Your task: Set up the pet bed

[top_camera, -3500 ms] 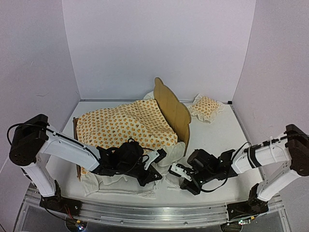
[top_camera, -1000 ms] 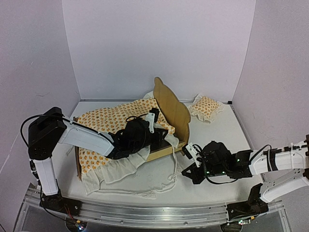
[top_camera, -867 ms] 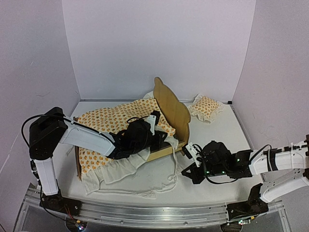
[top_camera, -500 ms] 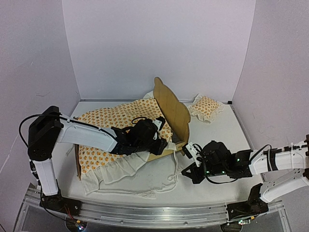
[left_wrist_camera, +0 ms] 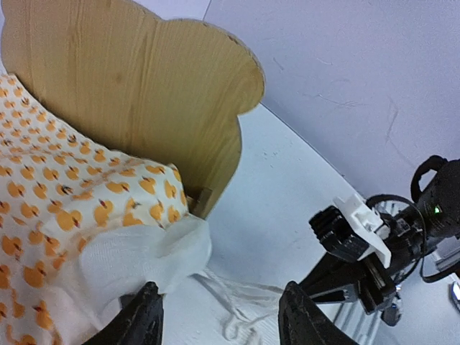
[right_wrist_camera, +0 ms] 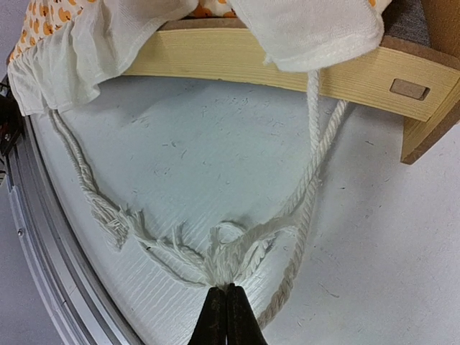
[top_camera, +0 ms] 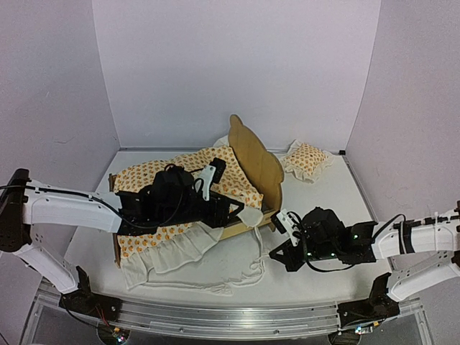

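Observation:
The pet bed (top_camera: 256, 164) stands mid-table, its plywood headboard (left_wrist_camera: 136, 93) upright. Orange-print bedding (top_camera: 180, 183) covers it, and a white ruffle hangs over the near side rail (right_wrist_camera: 287, 66). My left gripper (top_camera: 233, 208) hovers over the bed's near headboard corner. In the left wrist view it (left_wrist_camera: 224, 316) is open, with a white bedding corner (left_wrist_camera: 136, 259) beside the left finger. A white cord (right_wrist_camera: 309, 180) trails from the bedding onto the table. My right gripper (right_wrist_camera: 227, 307) is shut on the cord's frayed ends (right_wrist_camera: 231, 260), low over the table just right of the bed (top_camera: 279, 251).
A small matching pillow (top_camera: 307, 159) lies at the back right, beyond the headboard. The bedding's white ruffle (top_camera: 172, 251) spreads over the table in front of the bed. Purple walls close in the back and both sides. A metal rail (top_camera: 215, 316) runs along the near edge.
My left gripper has opened, let go of the white bedding corner and moved toward the back of the table, and its arm has swung higher. The right gripper has risen a little, shut on the cord.

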You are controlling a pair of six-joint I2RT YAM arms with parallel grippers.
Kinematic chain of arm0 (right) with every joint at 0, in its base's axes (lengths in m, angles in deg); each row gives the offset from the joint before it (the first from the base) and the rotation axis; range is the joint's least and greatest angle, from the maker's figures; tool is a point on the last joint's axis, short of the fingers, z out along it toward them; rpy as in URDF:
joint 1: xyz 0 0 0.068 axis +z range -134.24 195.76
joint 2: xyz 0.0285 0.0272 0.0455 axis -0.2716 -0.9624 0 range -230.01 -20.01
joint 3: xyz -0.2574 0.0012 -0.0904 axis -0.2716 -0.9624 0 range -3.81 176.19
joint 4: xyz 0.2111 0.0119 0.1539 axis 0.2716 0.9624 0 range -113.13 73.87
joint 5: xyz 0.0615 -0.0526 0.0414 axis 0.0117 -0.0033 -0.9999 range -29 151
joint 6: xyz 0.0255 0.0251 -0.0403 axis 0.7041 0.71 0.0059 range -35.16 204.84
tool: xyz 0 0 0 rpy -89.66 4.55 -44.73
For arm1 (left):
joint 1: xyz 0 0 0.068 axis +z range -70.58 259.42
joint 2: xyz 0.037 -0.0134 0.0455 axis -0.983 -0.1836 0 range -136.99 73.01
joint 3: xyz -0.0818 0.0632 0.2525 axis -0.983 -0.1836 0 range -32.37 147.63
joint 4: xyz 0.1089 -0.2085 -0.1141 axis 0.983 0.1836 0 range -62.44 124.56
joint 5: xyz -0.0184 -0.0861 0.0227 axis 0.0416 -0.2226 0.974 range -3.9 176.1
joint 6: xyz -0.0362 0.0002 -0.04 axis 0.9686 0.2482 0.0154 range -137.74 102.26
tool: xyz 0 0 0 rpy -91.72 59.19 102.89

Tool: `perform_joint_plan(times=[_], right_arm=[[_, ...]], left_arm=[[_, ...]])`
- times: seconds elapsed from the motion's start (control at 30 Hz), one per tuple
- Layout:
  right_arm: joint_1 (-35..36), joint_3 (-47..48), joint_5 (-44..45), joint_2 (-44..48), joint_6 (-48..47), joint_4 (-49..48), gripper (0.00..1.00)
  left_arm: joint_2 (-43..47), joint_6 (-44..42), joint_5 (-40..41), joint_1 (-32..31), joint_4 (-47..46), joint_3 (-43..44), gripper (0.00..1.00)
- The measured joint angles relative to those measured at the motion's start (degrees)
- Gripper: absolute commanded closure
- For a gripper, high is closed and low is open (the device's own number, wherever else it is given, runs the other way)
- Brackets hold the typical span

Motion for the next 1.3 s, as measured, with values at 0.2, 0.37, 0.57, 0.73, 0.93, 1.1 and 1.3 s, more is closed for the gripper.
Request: perform_joint_plan(times=[0.2,0.37,0.57,0.73,0.93,1.1,1.3], right_arm=[[0.0,0.0,-0.2,0.57,0.0,0.04,1.0],[0.0,0.0,-0.15,1.73,0.0,0.31,1.0],[0.0,0.0,-0.11,3.69,-0.02,1.03,1.0],[0.0,0.0,-0.15,3.78,-0.02,1.4,1.0],[0.0,0.0,-0.15,3.89,-0.24,1.99,1.0],[0.0,0.0,-0.35,3.96,-0.28,2.01,1.0],[0.0,0.0,-1.22,3.96,-0.44,2.03,1.0]], left_arm=[[-6.64,4.39,-3.19,-4.02,-13.42,-6.78,0.63],[-17.4,8.09,-3.39,-5.27,-20.74,-5.99,0.58],[-25.07,10.16,-0.94,-5.22,-24.04,-4.15,0.55],[-30.03,10.58,1.6,-4.96,-26.34,0.28,0.56],[-32.13,13.7,4.2,-4.61,-27.65,1.97,0.63],[-32.7,15.74,5.88,-4.59,-27.67,2.4,0.7],[-33.0,17.77,8.61,-4.57,-27.65,2.86,0.65]])
